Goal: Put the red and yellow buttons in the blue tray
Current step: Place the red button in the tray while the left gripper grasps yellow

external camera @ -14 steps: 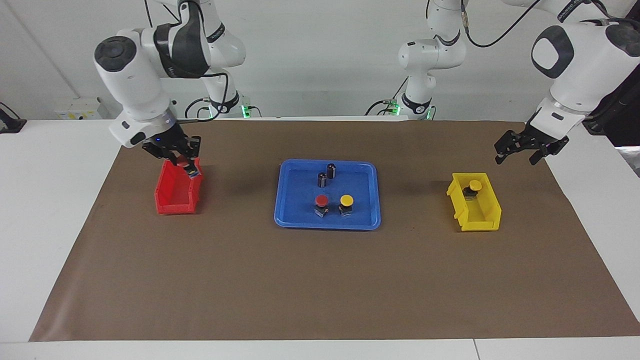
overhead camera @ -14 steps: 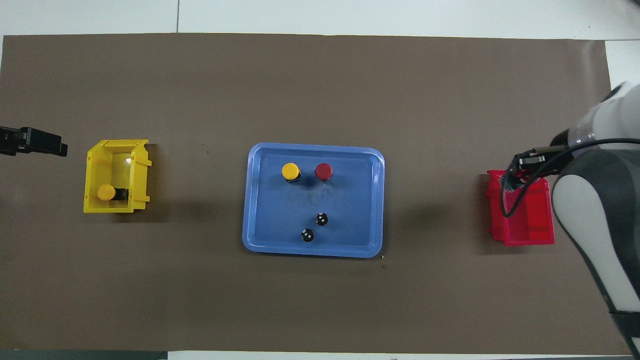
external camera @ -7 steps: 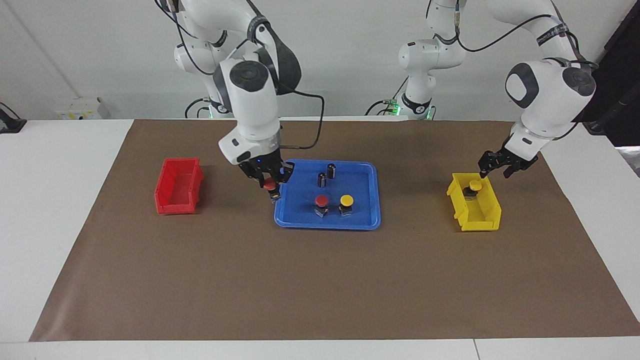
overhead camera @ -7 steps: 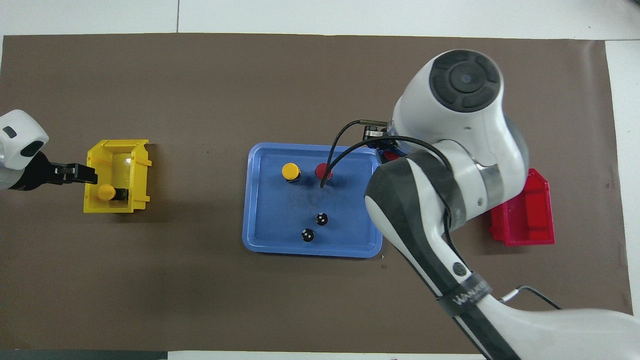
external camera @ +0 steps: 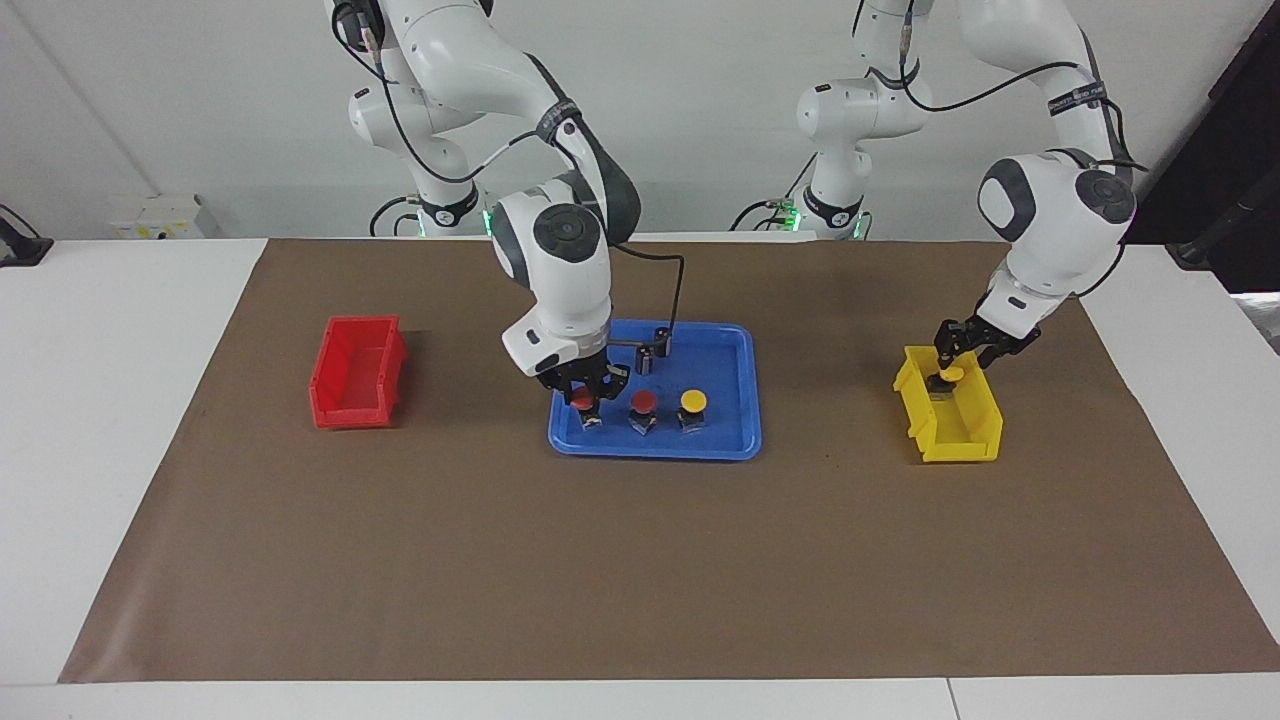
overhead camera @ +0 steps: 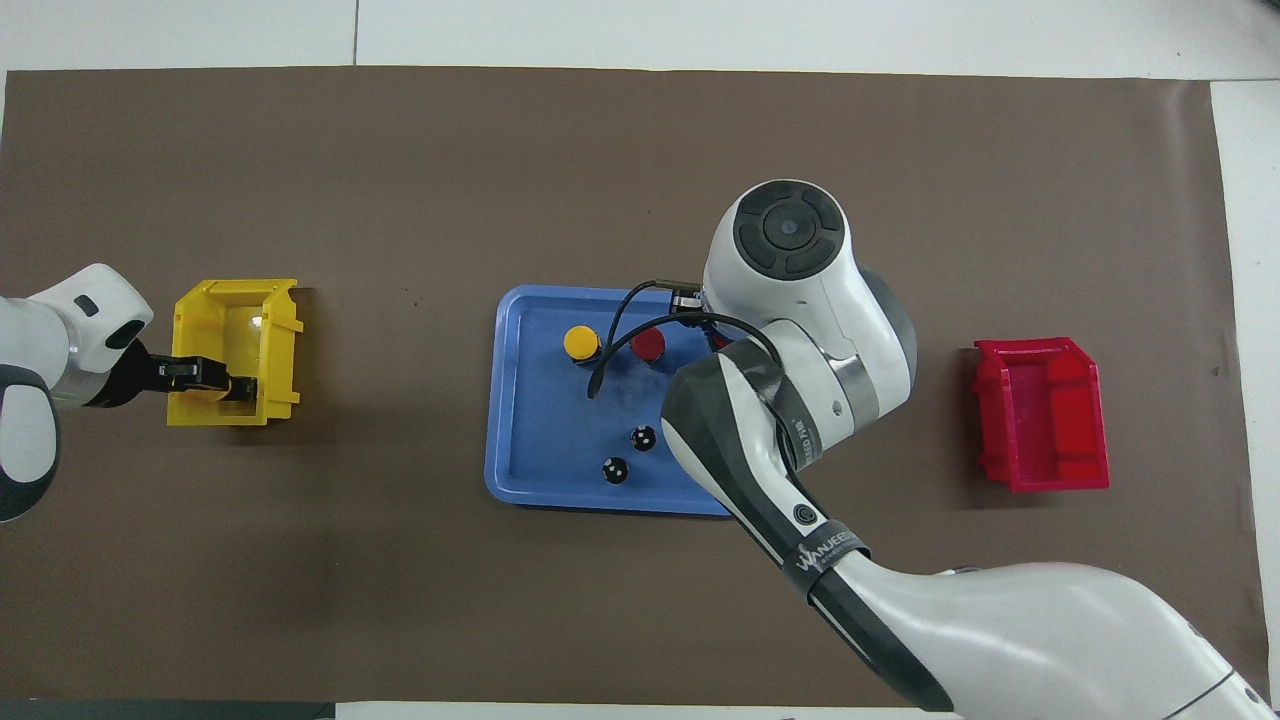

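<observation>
Right gripper (external camera: 584,392) is coming down over the blue tray (external camera: 740,428), and its fingers are closed on a red button (external camera: 583,401) at the tray's end toward the red bin (external camera: 357,372). Just beside this gripper, toward the left arm's end of the table, a second red button (external camera: 642,403) and a yellow button (external camera: 693,402) stand in a row. Nearer to the robots than these are two dark cylinders (external camera: 654,351). Left gripper (external camera: 958,361) is coming down over the yellow bin (external camera: 955,428), its fingers still above the yellow button there (external camera: 947,375).
</observation>
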You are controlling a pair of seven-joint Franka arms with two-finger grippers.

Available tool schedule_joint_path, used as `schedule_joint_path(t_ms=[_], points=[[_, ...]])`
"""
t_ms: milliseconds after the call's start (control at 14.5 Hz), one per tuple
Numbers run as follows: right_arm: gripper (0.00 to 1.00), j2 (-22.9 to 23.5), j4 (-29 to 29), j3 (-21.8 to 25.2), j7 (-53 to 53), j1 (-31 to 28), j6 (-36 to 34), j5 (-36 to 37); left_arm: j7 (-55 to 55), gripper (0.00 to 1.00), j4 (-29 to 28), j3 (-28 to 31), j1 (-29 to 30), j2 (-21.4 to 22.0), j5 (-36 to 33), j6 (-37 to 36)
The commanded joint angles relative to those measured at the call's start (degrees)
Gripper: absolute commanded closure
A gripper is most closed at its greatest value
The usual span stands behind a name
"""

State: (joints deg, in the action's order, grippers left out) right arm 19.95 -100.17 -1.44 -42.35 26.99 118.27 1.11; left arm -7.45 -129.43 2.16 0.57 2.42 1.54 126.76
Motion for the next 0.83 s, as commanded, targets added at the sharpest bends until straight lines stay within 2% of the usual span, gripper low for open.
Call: schedule_joint_path(t_ms=[0, 207, 345, 414, 552, 690, 759], points=[[0.84, -1.6, -3.3, 0.3, -1.7, 1.0, 1.3, -0.4, 1.4, 0.32, -1.0, 0.0, -0.7, -0.1, 0.4, 2.3], [0.81, -1.6, -4.4, 0.3, -1.7, 0.8, 2.2, -0.2, 1.4, 0.32, -1.9, 0.0, -0.7, 0.0, 0.4, 2.5], [0.70, -1.8, -5.9, 0.3, -1.8, 0.8, 4.3, -0.2, 1.5, 0.32, -2.2, 0.0, -0.8, 0.1, 0.4, 2.9], [0.52, -1.8, -5.7, 0.3, -1.7, 0.7, 4.1, -0.2, 1.5, 0.32, -2.4, 0.0, -0.8, 0.2, 0.4, 2.9], [0.23, -1.8, -4.0, 0.4, -1.7, 0.5, 3.4, -0.1, 1.7, 0.32, -2.7, 0.0, -0.9, 0.3, 0.4, 3.1], [0.00, -3.6, -1.7, 1.1, -1.6, -0.6, 1.9, 0.5, 2.8, 0.40, -2.8, 0.0, -1.2, -0.7, 0.4, 4.6], [0.00, -4.6, 0.9, 1.3, -0.8, -2.5, -0.8, 0.6, 3.1, 0.49, -2.8, 0.0, -1.6, -1.1, 0.4, 5.8]])
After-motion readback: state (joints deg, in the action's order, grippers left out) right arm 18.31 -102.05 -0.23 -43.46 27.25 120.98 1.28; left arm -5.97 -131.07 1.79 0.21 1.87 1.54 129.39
